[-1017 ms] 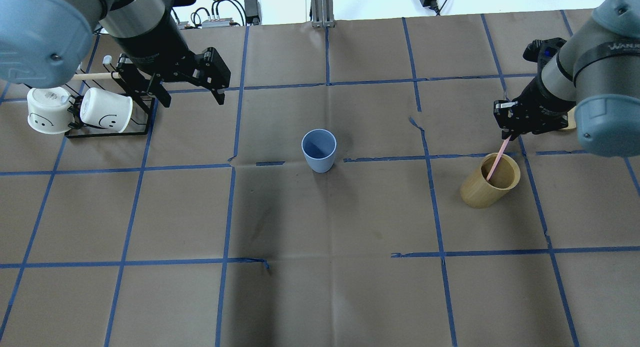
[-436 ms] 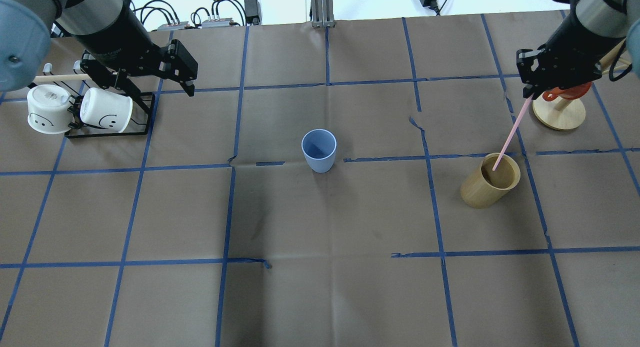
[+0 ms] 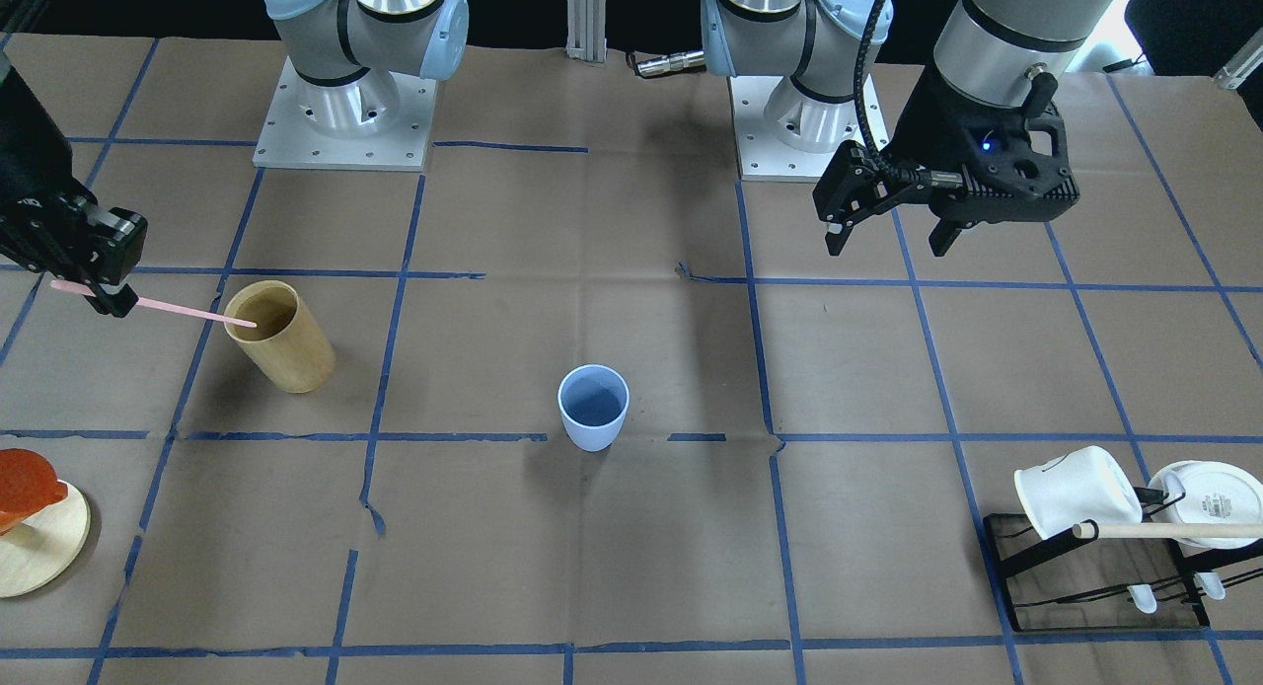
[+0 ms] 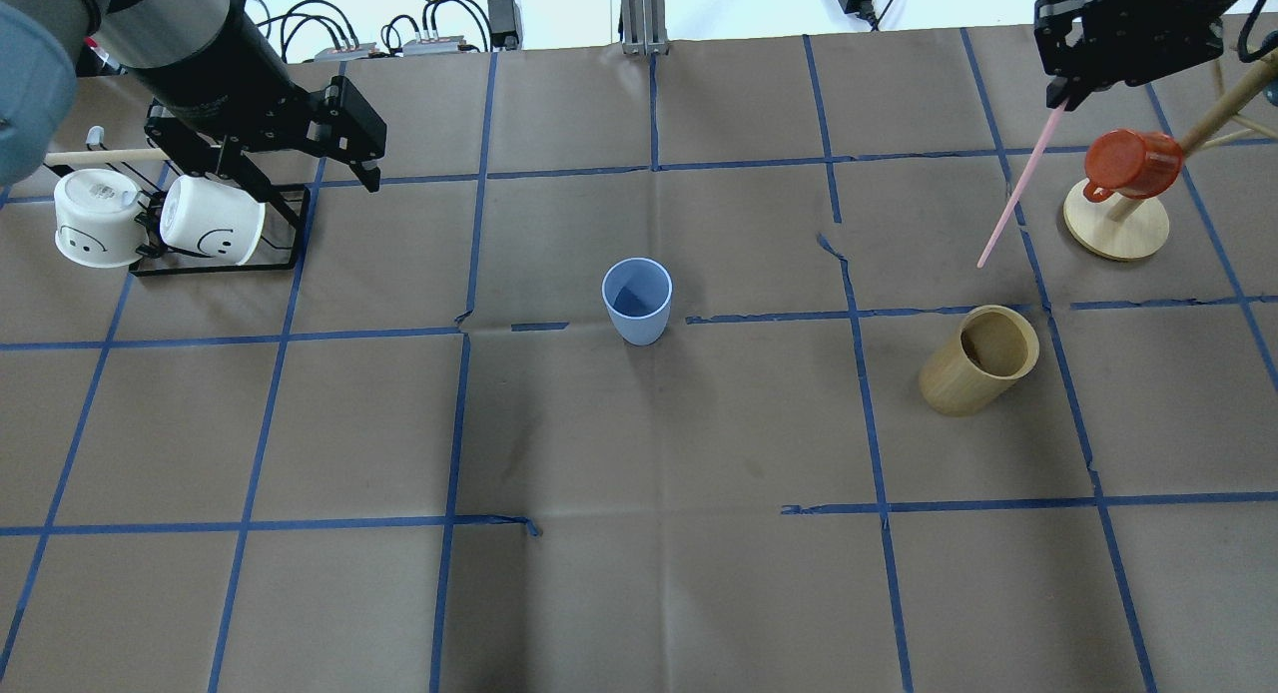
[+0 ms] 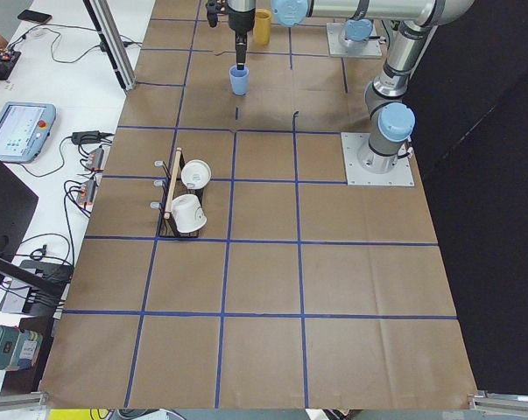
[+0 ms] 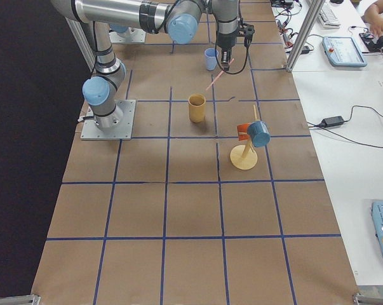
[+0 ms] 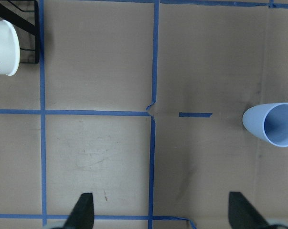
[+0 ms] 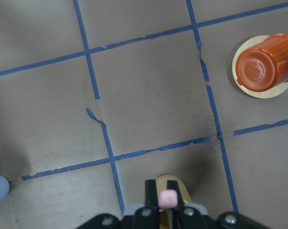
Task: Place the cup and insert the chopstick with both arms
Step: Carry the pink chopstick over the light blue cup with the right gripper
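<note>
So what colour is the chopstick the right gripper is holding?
The chopstick is pale pink, clearest in the overhead exterior view.

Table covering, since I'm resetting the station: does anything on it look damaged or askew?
Yes. The blue tape line breaks off beside the blue cup, leaving a short scrap, and a ragged tear shows in the tape toward the bamboo holder.

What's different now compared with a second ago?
The right gripper, shut on the pink chopstick, rose and drew it out of the wooden holder. The left gripper, open and empty, pulled back toward the cup rack. The blue cup, holder and white cups stayed put.
</note>
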Robot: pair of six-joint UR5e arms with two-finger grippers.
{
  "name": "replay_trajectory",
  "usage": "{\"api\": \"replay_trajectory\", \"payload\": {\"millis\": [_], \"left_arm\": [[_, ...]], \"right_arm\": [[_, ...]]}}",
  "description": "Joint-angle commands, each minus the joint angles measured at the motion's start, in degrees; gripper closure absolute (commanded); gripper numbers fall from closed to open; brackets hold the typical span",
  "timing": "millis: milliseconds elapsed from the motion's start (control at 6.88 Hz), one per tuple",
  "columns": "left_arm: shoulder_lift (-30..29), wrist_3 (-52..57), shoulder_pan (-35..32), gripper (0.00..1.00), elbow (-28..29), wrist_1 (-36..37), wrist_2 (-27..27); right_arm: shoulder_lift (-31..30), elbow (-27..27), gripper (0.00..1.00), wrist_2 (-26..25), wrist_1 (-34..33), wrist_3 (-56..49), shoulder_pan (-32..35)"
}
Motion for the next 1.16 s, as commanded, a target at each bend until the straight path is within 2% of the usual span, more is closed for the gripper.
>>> {"api": "replay_trajectory", "payload": {"millis": [0,291,436,581,726,1017], "left_arm": [[0.08,0.46,0.0,0.0,0.05,-0.07,-0.21],[0.25,0.63,0.09,0.0,0.14,0.01,-0.13],[0.34,0.63,0.09,0.0,0.14,-0.07,-0.3],[0.17,0.81,0.27,0.0,0.14,-0.07,-0.56],[0.17,0.81,0.36,0.0,0.14,0.01,-0.74],[0.78,0.72,0.09,0.0,0.14,-0.25,-0.48]], "right_arm": [[0.18,-0.31,0.93,5.47,-0.53,7.32,4.35],[0.18,0.31,0.93,5.59,-0.71,10.24,8.65],[1.57,1.53,0.93,5.67,-4.62,12.26,11.19],[4.11,3.72,0.93,4.72,-12.06,16.46,14.27],[4.57,4.69,0.93,4.53,-14.13,17.63,16.56],[5.1,4.88,0.93,4.89,-14.15,25.88,20.16]]}}
